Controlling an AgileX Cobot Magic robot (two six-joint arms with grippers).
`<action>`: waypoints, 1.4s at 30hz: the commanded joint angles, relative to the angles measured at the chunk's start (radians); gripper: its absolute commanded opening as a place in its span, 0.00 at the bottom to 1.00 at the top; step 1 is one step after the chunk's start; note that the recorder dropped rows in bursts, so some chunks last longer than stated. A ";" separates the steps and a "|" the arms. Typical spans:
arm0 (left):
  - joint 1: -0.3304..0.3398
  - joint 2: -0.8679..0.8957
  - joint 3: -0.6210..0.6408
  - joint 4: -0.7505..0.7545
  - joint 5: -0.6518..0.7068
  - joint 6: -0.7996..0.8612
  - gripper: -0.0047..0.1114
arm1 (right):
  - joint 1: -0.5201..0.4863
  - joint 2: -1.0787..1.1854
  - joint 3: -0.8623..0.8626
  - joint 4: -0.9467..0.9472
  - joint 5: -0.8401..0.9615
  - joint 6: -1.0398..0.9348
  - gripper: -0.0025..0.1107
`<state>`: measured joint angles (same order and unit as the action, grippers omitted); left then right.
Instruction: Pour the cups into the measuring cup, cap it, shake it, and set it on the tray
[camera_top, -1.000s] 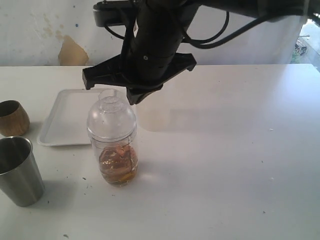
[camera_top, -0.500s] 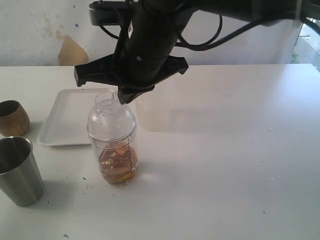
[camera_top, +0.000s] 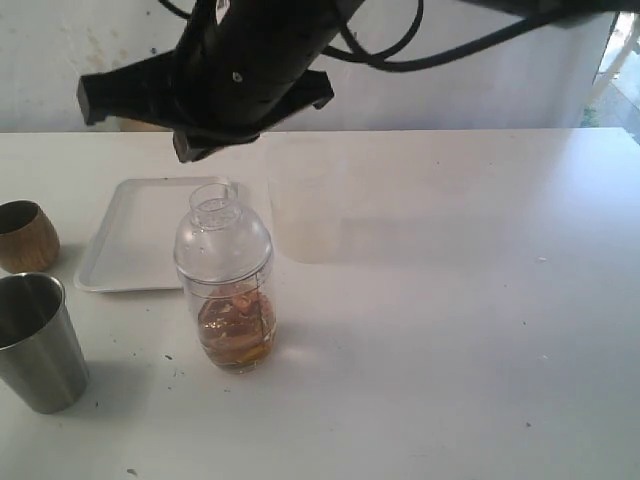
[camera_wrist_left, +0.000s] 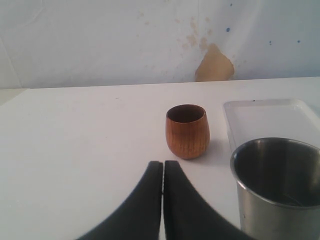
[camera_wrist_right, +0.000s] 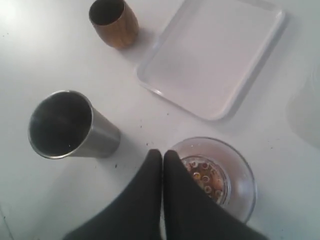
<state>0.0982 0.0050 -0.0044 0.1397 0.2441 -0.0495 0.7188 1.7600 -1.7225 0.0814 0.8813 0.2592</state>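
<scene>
Amber liquid (camera_top: 236, 338) in measuring cup (camera_top: 224, 285), domed cap (camera_top: 222, 235) on; stands on desk (camera_top: 450, 330) just beside tray (camera_top: 125, 240). Right claw (camera_wrist_right: 162, 156) above it, left claw (camera_wrist_left: 163, 167) well apart: both pressed together, empty. Shake step due; needs spread, descent, firm grip on cup body.

cups (camera_top: 38, 342) L of meas. cup (camera_top: 228, 300), tray (camera_top: 140, 230) behind

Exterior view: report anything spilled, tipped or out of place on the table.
Nothing spilled or tipped. The measuring cup stands upright, capped, beside the tray; the wooden cup and steel tumbler are upright too. Only small dark specks dot the table near them.
</scene>
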 joint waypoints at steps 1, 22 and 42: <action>0.000 -0.005 0.004 -0.004 -0.004 0.002 0.05 | 0.000 0.046 0.038 -0.016 0.028 -0.011 0.02; 0.000 -0.005 0.004 -0.004 -0.004 0.002 0.05 | 0.002 0.003 0.038 -0.003 -0.029 -0.015 0.02; 0.000 -0.005 0.004 -0.004 -0.004 0.002 0.05 | 0.002 -0.057 0.038 -0.007 -0.071 -0.075 0.02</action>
<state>0.0982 0.0050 -0.0044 0.1397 0.2448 -0.0495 0.7188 1.7524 -1.6858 0.0780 0.8557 0.2261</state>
